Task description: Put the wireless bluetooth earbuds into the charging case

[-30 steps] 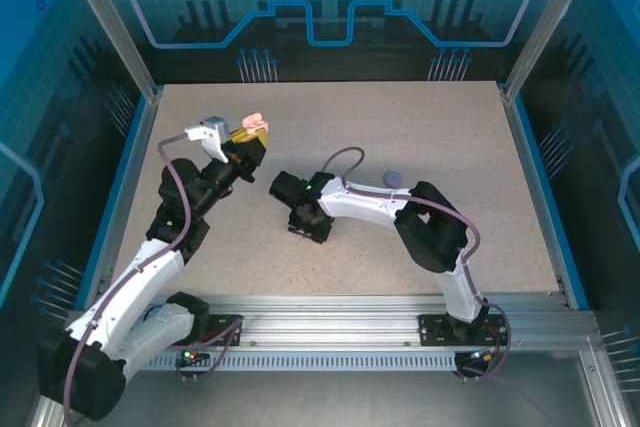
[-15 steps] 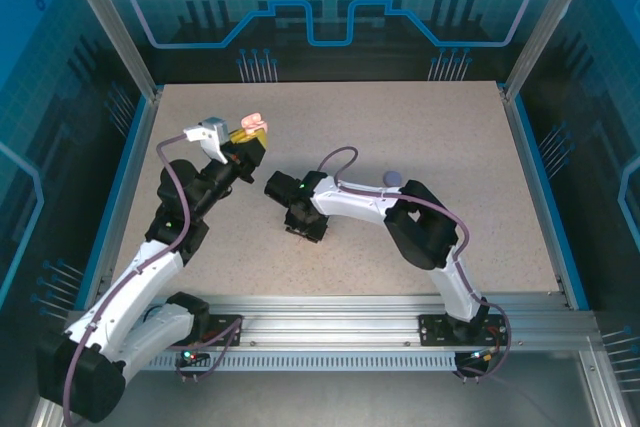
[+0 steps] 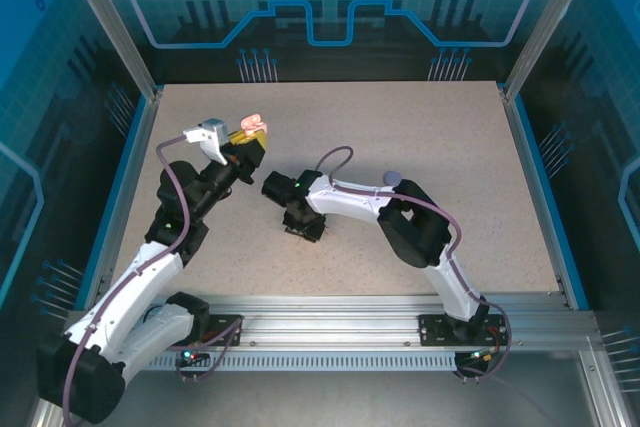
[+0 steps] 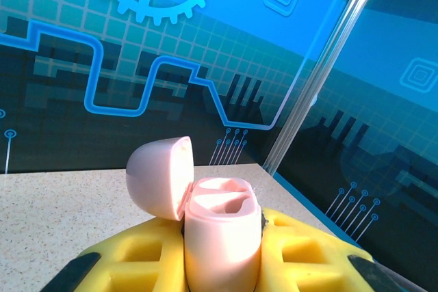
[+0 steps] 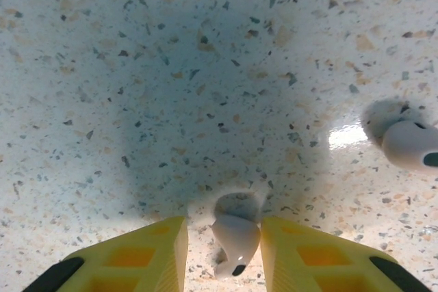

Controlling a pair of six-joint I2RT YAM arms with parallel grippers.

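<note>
One case (image 4: 220,234) clamped, left gripper (image 4: 222,268); right gripper (image 5: 223,254) part-open astride earbud (image 5: 237,239).

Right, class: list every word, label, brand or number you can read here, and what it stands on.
No text can be read.
The pink charging case and the earbuds on the table are plain.
The blue backdrop shows only a gear and circuit lines.
</note>
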